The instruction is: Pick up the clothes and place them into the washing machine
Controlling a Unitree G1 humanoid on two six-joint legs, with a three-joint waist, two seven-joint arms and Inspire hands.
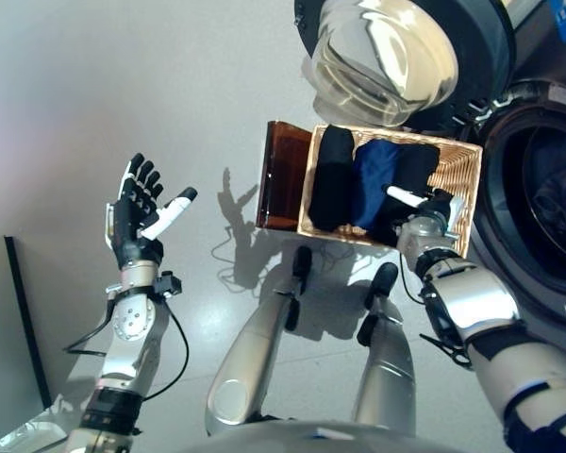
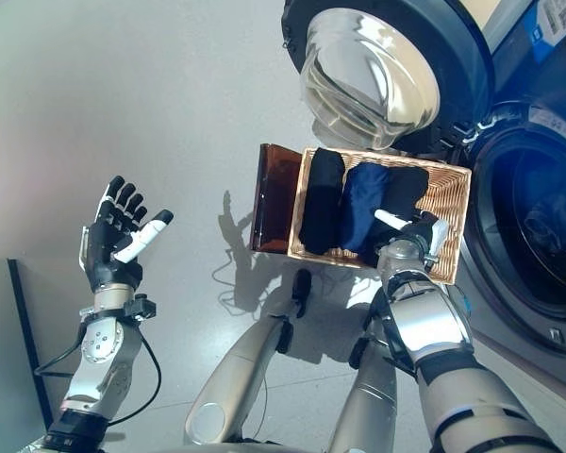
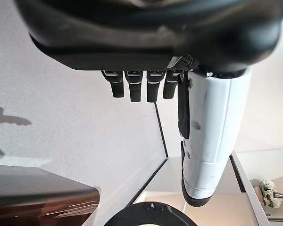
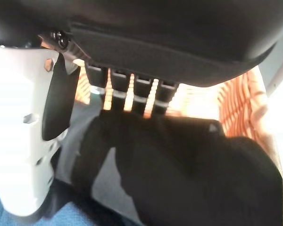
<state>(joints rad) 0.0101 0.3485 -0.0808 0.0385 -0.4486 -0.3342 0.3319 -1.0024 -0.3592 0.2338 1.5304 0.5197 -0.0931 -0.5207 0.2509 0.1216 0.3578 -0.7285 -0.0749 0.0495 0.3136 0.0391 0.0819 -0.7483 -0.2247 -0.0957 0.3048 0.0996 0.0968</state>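
A shallow wicker basket (image 1: 464,162) rests on a dark brown box (image 1: 281,175) beside the washing machine's open drum (image 1: 547,203). In it lie a black garment (image 1: 332,184), a blue garment (image 1: 374,173) and another black garment (image 1: 418,168). My right hand (image 1: 434,215) is down in the basket on that right black garment (image 4: 179,169). Its fingers (image 4: 141,92) run straight into the cloth, which hides their tips, and its white thumb (image 4: 23,141) stands out. My left hand (image 1: 132,222) is raised over the floor at the left, open and empty, fingers (image 3: 132,87) spread.
The machine's round glass door (image 1: 387,57) hangs open above the basket's far side. A grey panel (image 1: 0,330) stands at the lower left. Bare grey floor (image 1: 123,85) lies to the left of the box.
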